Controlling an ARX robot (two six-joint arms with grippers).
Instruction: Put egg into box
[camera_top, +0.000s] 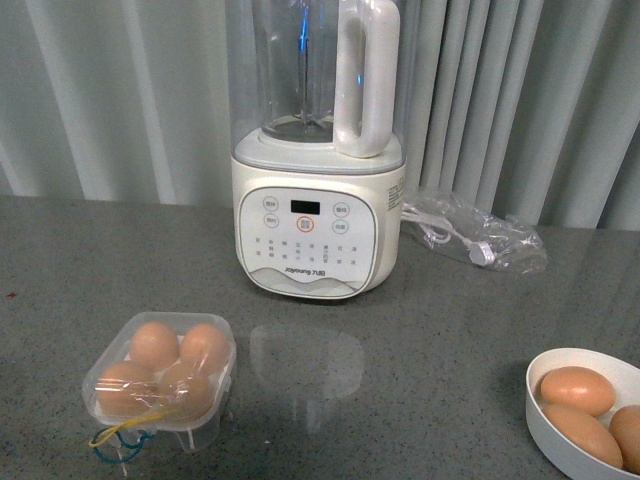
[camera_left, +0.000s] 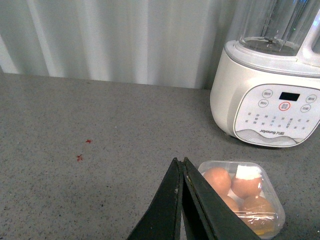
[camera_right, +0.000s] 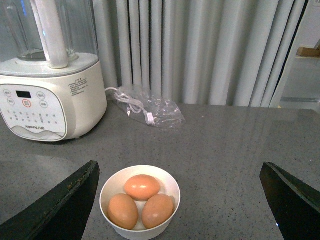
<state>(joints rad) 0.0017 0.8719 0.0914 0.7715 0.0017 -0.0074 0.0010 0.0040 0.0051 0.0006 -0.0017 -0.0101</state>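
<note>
The clear plastic box (camera_top: 160, 378) sits at the front left of the table with its lid shut, yellow and blue strings at its near side, and several brown eggs inside. It also shows in the left wrist view (camera_left: 245, 192). My left gripper (camera_left: 182, 165) is shut and empty, just beside the box. Three more brown eggs (camera_right: 141, 187) lie in a white bowl (camera_right: 108, 188), seen at the front right in the front view (camera_top: 545, 420). My right gripper (camera_right: 179, 192) is open wide, above the table with the bowl between its fingers. Neither arm shows in the front view.
A white blender (camera_top: 318, 215) with a clear jug stands at the back middle of the grey table. A clear bag with a white cable (camera_top: 472, 232) lies to its right. Grey curtains hang behind. Small red marks (camera_left: 83, 150) dot the table on the left.
</note>
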